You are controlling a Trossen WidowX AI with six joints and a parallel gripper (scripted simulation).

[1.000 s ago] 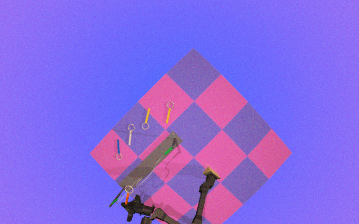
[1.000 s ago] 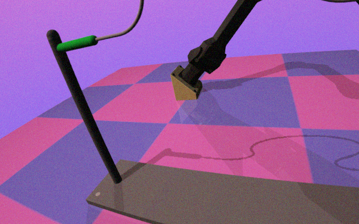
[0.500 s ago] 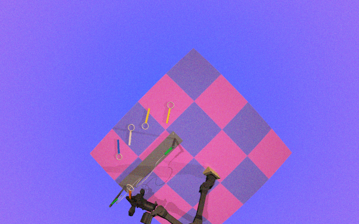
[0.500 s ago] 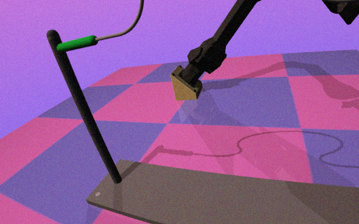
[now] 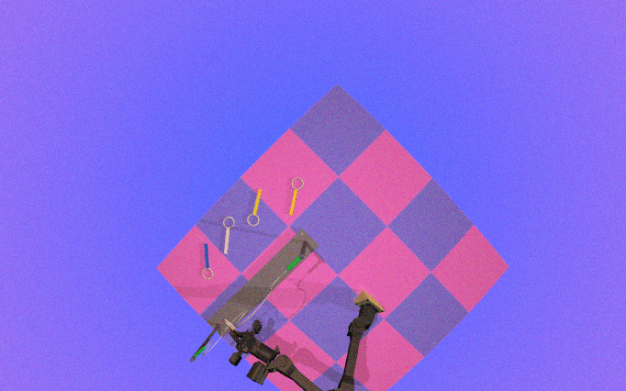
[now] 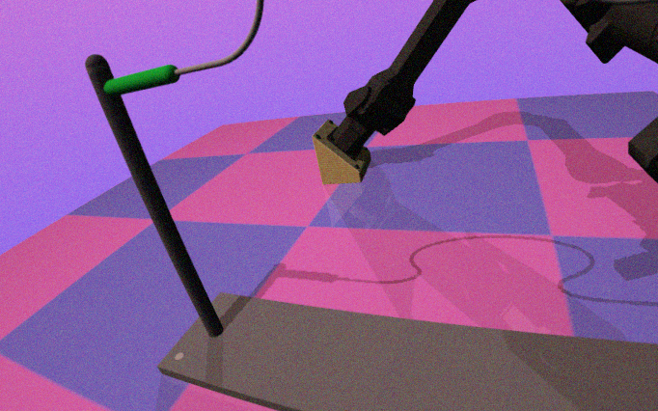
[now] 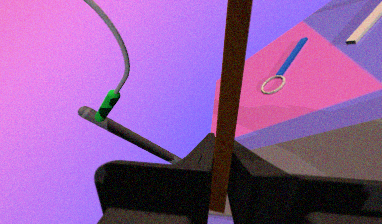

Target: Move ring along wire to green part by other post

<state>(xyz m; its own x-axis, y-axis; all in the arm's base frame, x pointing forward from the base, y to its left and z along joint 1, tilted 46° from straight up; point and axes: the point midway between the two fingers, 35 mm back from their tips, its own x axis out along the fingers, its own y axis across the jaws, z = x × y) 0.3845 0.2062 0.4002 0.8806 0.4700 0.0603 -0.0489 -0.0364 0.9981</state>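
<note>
Guiding the ring along the wire calls for small, slow turns, keeping grey clear; the tool grips the handle.

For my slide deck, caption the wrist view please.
Gripper shut on the orange handle, with a blue-handled ring lying beyond.

Pink-and-purple checkered floor, violet surroundings.
</note>
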